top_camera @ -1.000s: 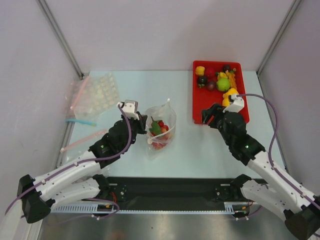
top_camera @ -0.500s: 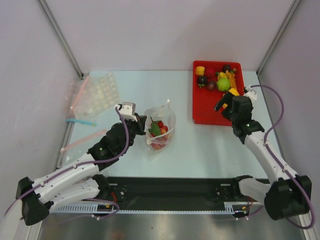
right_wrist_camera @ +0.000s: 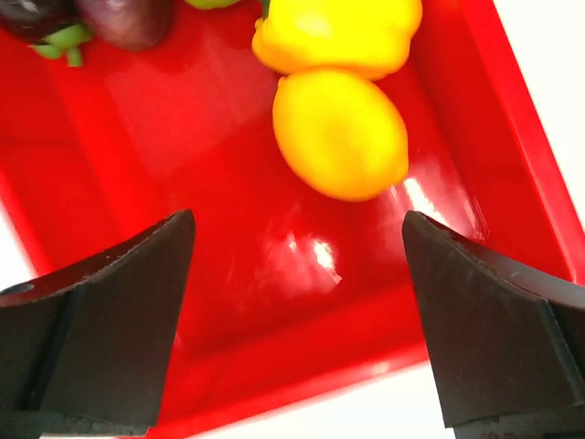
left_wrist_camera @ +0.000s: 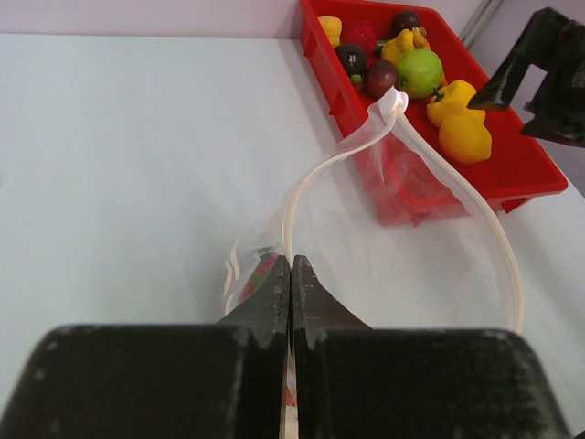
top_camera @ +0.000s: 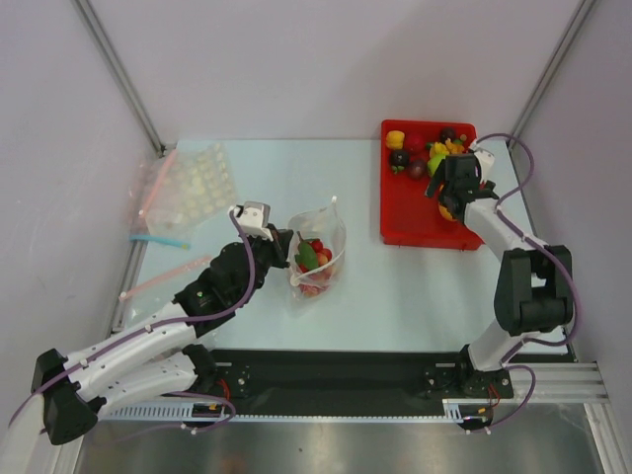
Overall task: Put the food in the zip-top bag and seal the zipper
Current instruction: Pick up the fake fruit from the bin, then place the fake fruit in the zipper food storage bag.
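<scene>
The zip-top bag [top_camera: 318,247] stands in the middle of the table with red and green food pieces [top_camera: 312,255] inside. Its mouth is open, and the whitish zipper [left_wrist_camera: 306,187] curves in a loop. My left gripper [top_camera: 284,247] is shut on the bag's near rim, as the left wrist view [left_wrist_camera: 291,262] shows. My right gripper [top_camera: 446,186] is open and empty over the red tray [top_camera: 405,219]. In the right wrist view [right_wrist_camera: 297,219] its jaws stand wide apart just short of a yellow lemon [right_wrist_camera: 340,133] and a yellow pepper [right_wrist_camera: 338,32]. A green fruit [left_wrist_camera: 420,71] and dark purple pieces [top_camera: 399,158] lie further back.
Clear bags with pink and blue strips [top_camera: 156,188] and a white dimpled sheet [top_camera: 204,178] lie at the far left. A loose blue strip [top_camera: 158,240] and a pink strip [top_camera: 163,276] lie near the left edge. Metal frame posts rise at both back corners.
My right arm has swung from the tray's near end to over its far right part, above the yellow food. My left gripper has kept hold of the bag's rim.
</scene>
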{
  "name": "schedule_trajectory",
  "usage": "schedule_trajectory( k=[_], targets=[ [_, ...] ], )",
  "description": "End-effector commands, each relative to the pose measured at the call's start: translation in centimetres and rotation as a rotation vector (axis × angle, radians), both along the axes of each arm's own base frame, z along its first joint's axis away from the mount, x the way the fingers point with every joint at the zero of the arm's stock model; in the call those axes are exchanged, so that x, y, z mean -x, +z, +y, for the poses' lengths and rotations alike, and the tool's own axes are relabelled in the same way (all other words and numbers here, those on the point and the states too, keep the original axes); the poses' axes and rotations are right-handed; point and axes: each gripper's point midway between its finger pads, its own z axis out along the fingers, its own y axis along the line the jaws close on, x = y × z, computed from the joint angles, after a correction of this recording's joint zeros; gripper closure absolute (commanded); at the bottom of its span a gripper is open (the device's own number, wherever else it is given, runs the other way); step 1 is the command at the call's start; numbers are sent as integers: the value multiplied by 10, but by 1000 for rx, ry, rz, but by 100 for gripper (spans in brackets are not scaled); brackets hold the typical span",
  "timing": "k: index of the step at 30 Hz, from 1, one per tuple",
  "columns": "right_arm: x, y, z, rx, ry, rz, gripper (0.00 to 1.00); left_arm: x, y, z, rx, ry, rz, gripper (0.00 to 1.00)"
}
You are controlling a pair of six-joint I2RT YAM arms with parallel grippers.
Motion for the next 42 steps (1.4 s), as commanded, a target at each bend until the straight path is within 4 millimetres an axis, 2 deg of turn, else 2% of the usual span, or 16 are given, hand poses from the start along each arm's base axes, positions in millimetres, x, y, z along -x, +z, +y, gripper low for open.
schedule_trajectory(
  k=[1, 7, 8, 15, 18, 23, 27, 30, 34, 35, 37, 38, 39, 40, 41, 42],
  targets=[
    [-20, 4, -19, 102, 31, 19, 0, -1, 21, -5, 67, -14, -37, 100],
    [-36, -40, -32, 70, 15, 143, 0, -1, 20, -9, 62, -28, -32, 100],
    [-36, -55, -34, 71, 8, 182, 0, -1, 19, -9, 58, -28, -28, 100],
    [-47, -84, -35, 23, 14, 248, 0, -1, 18, -10, 53, -36, -28, 100],
    [-46, -83, -34, 11, 2, 228, 8, -2, 18, -9, 51, -30, -28, 100],
    [-33, -51, -33, 6, -13, 137, 36, -2, 17, -12, 47, -37, -25, 100],
    [-23, -15, -22, 30, -6, 43, 37, -2, 14, -14, 42, -45, -17, 100],
    [-13, 21, 2, 40, 41, -37, 38, -1, 15, -18, 42, -63, -13, 100],
    [7, 65, 49, 29, 163, -155, 38, -1, 14, -19, 39, -69, -9, 100],
    [15, 75, 72, 15, 220, -185, 38, -1, 14, -19, 38, -68, -8, 100],
    [31, 97, 98, -9, 302, -265, 38, -2, 15, -18, 38, -65, -10, 100],
    [42, 103, 124, -45, 382, -293, 38, -1, 16, -19, 38, -67, -8, 100],
    [50, 127, 136, -77, 429, -381, 39, -1, 17, -19, 39, -69, -9, 100],
    [60, 124, 147, -98, 469, -393, 39, 0, 18, -19, 45, -73, -9, 100],
    [72, 136, 174, -137, 558, -450, 39, 2, 19, -21, 51, -88, -10, 100],
    [85, 157, 184, -161, 614, -526, 40, 3, 20, -22, 56, -97, -12, 100]
  ],
)
